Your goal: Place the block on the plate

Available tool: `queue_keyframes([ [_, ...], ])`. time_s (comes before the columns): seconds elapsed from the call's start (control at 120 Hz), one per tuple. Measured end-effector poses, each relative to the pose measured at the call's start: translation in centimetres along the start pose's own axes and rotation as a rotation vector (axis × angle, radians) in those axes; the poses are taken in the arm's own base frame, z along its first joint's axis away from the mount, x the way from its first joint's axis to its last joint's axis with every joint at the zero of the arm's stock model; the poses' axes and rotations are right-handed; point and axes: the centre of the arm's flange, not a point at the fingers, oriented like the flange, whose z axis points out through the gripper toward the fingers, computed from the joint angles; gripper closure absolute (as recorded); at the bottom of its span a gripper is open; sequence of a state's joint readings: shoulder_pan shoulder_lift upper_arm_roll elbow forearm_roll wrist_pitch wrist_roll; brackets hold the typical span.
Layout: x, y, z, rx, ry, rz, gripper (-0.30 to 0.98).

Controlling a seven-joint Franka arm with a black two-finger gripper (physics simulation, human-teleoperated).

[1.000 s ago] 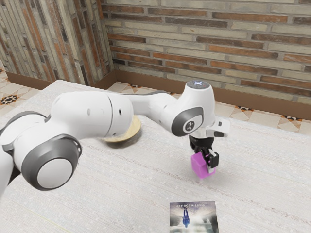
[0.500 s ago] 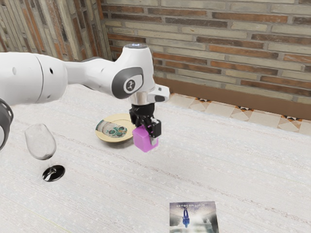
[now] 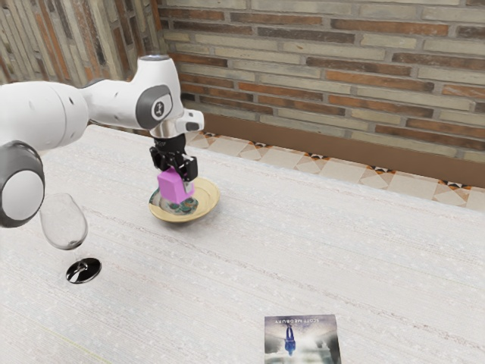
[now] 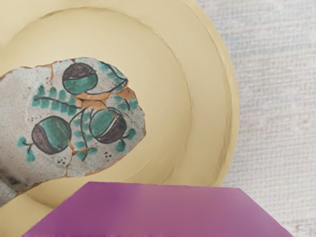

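Note:
My gripper (image 3: 179,168) is over the plate (image 3: 206,203) in the exterior view, shut on the magenta block (image 3: 174,186). The block hangs slightly tilted and hides part of the plate; it looks to be held above the surface, though the exact gap is hard to judge. In the wrist view the purple block (image 4: 158,210) lies at the lower edge, with the yellow plate (image 4: 212,98) and its painted fruit pattern beneath it.
A wine glass (image 3: 65,224) with a black base stands near the plate, on the exterior view's left. A book or picture card (image 3: 303,341) lies flat on the table (image 3: 341,250) at the near edge of that view. A brick wall rises behind.
Holding the block, my gripper has travelled toward the exterior view's left, from out over the table, past the plate's side, to above the plate. The plate and glass have come out from behind the arm.

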State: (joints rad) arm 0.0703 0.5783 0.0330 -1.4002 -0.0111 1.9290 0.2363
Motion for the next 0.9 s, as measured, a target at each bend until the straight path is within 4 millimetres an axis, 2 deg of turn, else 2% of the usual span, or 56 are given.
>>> queue_keyframes([
  [0.108,1.4,-2.5,1.6,0.003,0.014,-0.008,0.26],
  [0.283,2.8,-3.3,5.1,0.006,0.020,0.012,0.25],
  [0.4,3.2,-3.4,5.6,0.008,0.038,0.023,0.16],
  [0.483,3.3,-3.4,5.1,0.011,0.053,0.030,0.11],
  [0.6,2.7,-2.1,2.3,0.010,0.082,0.052,0.06],
  [0.683,1.0,1.0,0.5,-0.003,0.070,0.094,0.04],
  [0.783,-0.6,6.2,-4.4,0.001,0.084,0.187,0.03],
  [0.85,-1.7,8.3,-7.7,0.003,0.083,0.235,0.02],
  [0.9,-2.8,9.0,-10.3,0.006,0.085,0.265,0.02],
])
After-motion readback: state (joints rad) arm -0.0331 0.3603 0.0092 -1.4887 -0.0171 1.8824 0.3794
